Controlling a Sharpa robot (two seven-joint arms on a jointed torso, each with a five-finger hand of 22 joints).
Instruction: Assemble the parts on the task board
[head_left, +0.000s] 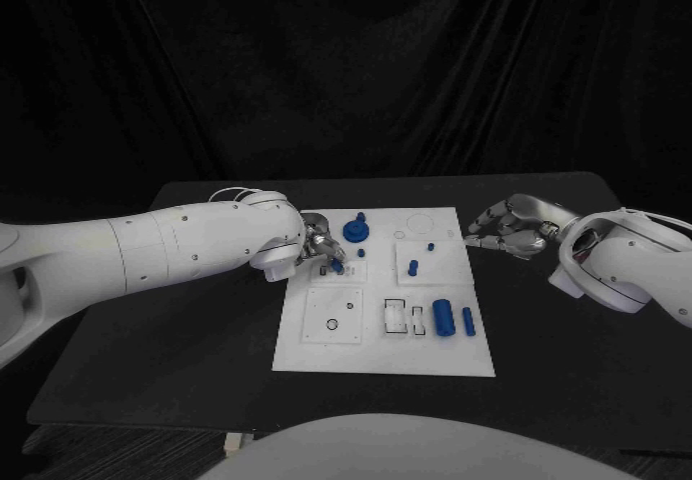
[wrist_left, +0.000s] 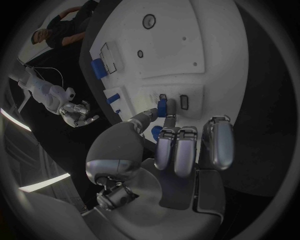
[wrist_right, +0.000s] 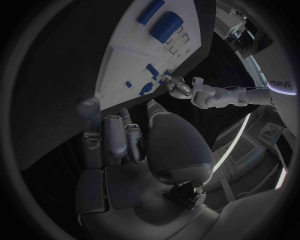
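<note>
a: l hand (head_left: 315, 250) state? where's the part?
b: small blue part (wrist_left: 162, 107) is pinched in its fingers (wrist_left: 147, 118), held over the task board (head_left: 378, 340), upper-left area, long axis roughly upright.
a: r hand (head_left: 505, 228)?
b: nothing held, fingers curled, parked over the bench (head_left: 173, 340) off the board's right edge. l is nearer.

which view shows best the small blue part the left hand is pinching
The left wrist view: the blue part sits close up between the left hand's fingertips, over the task board. The head view shows it small; in the right wrist view it is too distant to make out.
</note>
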